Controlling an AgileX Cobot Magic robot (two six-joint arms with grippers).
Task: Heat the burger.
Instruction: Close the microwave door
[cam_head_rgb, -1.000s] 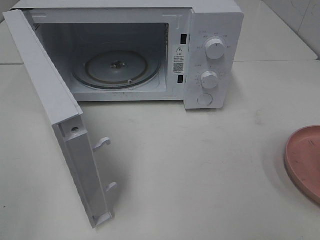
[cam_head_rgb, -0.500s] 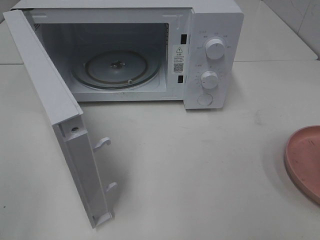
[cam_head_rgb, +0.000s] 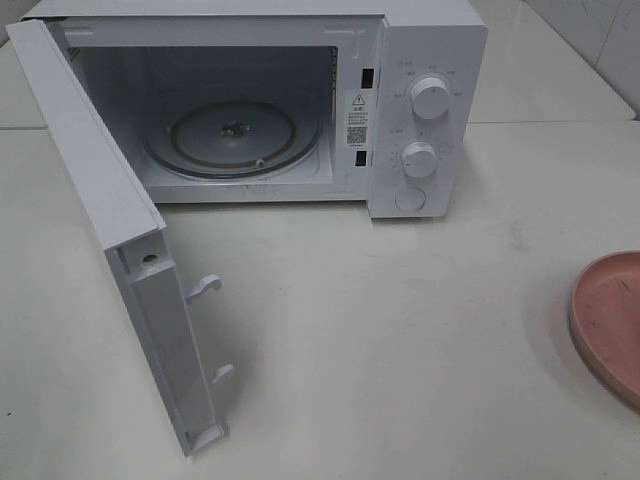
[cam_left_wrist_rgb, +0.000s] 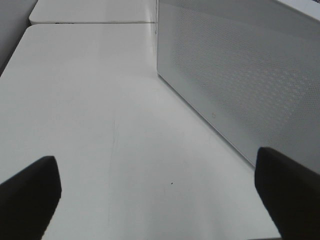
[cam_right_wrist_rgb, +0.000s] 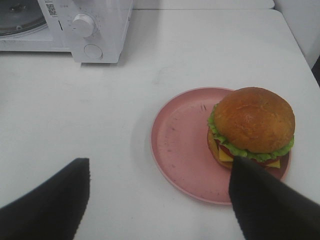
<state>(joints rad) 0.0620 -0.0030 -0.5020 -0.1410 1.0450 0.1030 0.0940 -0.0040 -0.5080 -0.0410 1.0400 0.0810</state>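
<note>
A broad white tabletop (cam_head_rgb: 400, 340) fills the scene, bearing a white box-shaped microwave oven (cam_head_rgb: 425, 110) at its far side. The oven's white door (cam_head_rgb: 120, 260) stands swung wide on the left, its two latch hooks facing the open table, while the round glass turntable (cam_head_rgb: 232, 137) lies bare inside the cavity. Two white round dials (cam_head_rgb: 430, 98) and a round button sit stacked on the control panel at the right of the cavity.

At the table's right edge, only partly in the high camera's view, rests a round pink plate (cam_right_wrist_rgb: 182, 145). The right wrist camera shows the tall burger (cam_right_wrist_rgb: 252, 127) with its glossy brown domed bun, green lettuce frill, yellow cheese and dark patty sitting on that plate, toward one side of it, well apart from the oven.

The right gripper (cam_right_wrist_rgb: 160, 200) hangs above the table near the plate, its black fingers (cam_right_wrist_rgb: 47, 200) spread wide and holding nothing. The left gripper (cam_left_wrist_rgb: 160, 195), fingers likewise parted and empty, hovers over bare table beside the perforated outer face of the door.
</note>
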